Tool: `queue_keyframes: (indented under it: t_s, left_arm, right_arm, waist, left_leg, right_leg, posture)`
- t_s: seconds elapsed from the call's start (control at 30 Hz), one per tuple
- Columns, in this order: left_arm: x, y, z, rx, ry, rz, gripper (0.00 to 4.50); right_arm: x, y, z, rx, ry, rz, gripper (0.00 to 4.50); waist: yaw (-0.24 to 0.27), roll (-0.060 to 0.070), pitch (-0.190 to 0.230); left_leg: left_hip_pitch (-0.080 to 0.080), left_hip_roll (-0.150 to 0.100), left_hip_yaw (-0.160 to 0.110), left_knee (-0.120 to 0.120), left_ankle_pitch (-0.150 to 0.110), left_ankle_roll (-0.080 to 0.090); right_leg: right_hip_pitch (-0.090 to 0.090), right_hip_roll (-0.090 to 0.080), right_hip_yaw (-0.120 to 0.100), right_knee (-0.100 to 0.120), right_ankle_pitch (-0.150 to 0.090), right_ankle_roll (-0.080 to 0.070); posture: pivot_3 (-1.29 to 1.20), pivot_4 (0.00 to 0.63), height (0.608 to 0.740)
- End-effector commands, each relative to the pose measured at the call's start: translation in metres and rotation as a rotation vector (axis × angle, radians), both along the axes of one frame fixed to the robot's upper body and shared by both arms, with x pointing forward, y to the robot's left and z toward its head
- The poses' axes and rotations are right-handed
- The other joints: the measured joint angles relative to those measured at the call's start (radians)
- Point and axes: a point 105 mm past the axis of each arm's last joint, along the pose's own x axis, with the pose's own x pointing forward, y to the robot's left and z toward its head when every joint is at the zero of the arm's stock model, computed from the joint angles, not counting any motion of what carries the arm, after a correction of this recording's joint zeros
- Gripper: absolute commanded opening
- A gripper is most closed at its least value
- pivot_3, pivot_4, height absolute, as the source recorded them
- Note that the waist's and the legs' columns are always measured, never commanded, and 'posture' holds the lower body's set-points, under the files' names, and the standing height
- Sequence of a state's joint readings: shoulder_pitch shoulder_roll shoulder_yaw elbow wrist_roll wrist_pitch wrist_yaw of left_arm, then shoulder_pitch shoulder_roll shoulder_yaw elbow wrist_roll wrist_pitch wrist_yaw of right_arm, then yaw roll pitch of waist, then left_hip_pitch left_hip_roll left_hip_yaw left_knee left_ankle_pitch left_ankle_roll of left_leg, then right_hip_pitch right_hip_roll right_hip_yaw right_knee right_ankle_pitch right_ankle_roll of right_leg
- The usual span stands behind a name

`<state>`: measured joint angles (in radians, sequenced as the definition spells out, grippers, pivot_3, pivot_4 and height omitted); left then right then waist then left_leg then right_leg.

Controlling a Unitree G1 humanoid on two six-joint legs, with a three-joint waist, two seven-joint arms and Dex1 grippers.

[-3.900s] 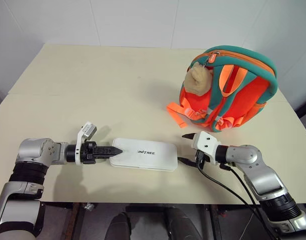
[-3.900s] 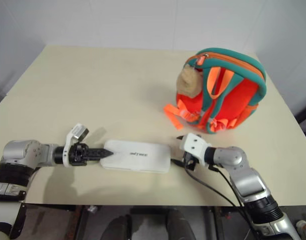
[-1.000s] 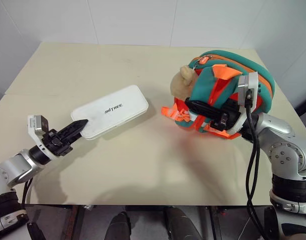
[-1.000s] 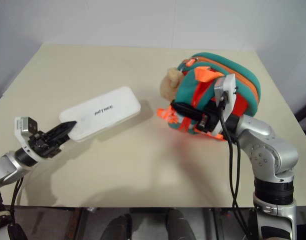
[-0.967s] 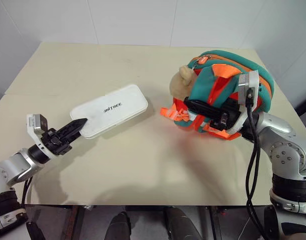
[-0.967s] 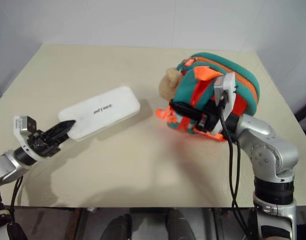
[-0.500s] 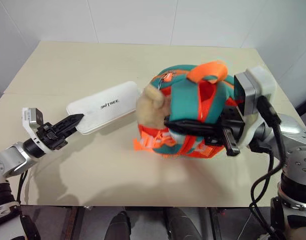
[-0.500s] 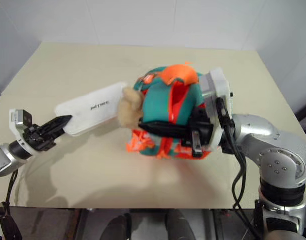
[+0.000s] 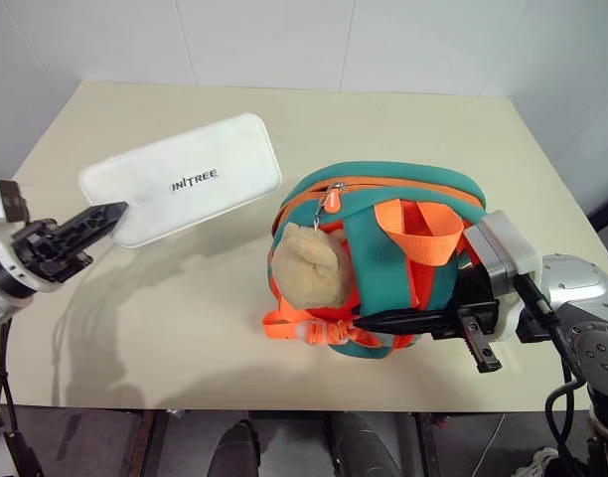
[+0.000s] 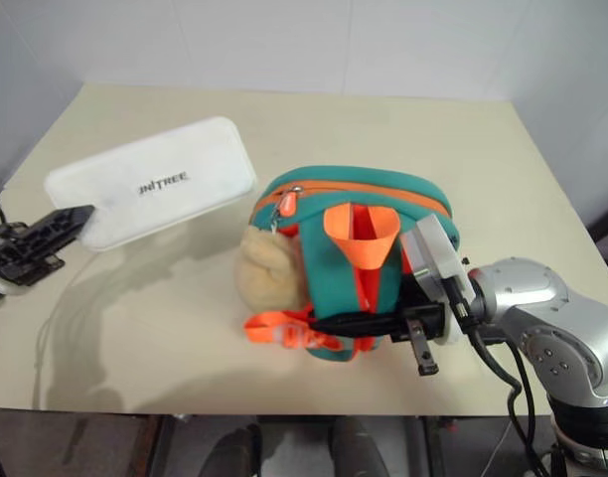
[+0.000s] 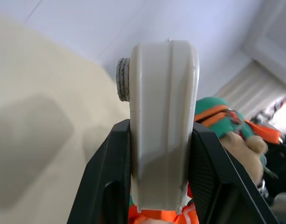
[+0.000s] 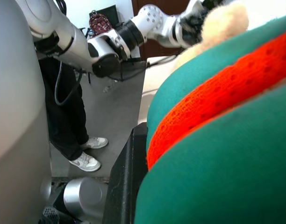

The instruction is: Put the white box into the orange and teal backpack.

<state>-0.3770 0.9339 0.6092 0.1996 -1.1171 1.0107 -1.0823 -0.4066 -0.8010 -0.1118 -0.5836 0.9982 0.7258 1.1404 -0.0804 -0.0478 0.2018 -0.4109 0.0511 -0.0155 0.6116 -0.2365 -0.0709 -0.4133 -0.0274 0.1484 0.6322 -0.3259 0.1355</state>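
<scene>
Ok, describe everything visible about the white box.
The white box is a flat, smooth, hard-looking rectangular case with rounded corners and small dark "UNITREE" lettering on its broad face. The left hand clamps its two black fingers on one short end, holding it off the table, tilted, with the lettered face toward the head camera. The left wrist view shows its thin edge with a seam down the middle and a small round grey pad on one face. It hangs apart from the orange and teal backpack, not yet inside.

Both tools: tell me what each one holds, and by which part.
The left tool grips the white box by one short end, holding it above the table. The right tool is shut on a teal strap of the backpack.
</scene>
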Motion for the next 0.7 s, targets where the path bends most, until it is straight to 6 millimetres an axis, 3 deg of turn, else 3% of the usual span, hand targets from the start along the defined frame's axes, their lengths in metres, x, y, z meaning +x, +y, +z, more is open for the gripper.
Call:
queue_keyframes:
  t_s: [0.03, 0.2, 0.7]
  left_arm:
    - [-0.015, -0.007, 0.022, 0.09, -0.131, -0.064, 1.28]
    - [-0.03, -0.02, 0.038, 0.197, -0.221, -0.166, 1.28]
    - [-0.027, -0.047, 0.024, 0.467, -0.309, -0.314, 1.28]
  right_arm:
    - [0.002, -0.005, 0.004, 0.016, -0.045, 0.006, 0.0]
    - [0.011, -0.012, 0.0, 0.008, -0.039, -0.027, 0.0]
    - [0.016, -0.013, -0.001, 0.008, -0.051, -0.053, 0.0]
  waist:
    - [0.001, 0.0, 0.0]
    - [0.001, 0.001, 0.0]
    - [0.003, 0.001, 0.001]
  left_leg:
    - [0.0, 0.0, 0.0, 0.0, 0.0, 0.0]
    - [0.0, 0.0, 0.0, 0.0, 0.0, 0.001]
    - [0.0, 0.0, 0.0, 0.001, 0.0, 0.001]
  right_leg:
    - [0.0, 0.0, 0.0, 0.0, 0.0, 0.0]
    - [0.0, 0.0, 0.0, -0.001, 0.0, 0.0]
    - [0.0, 0.001, 0.0, 0.001, 0.0, 0.0]
  posture:
    - [0.0, 0.15, 0.74]
    - [0.0, 0.15, 0.74]
    - [0.0, 0.15, 0.74]
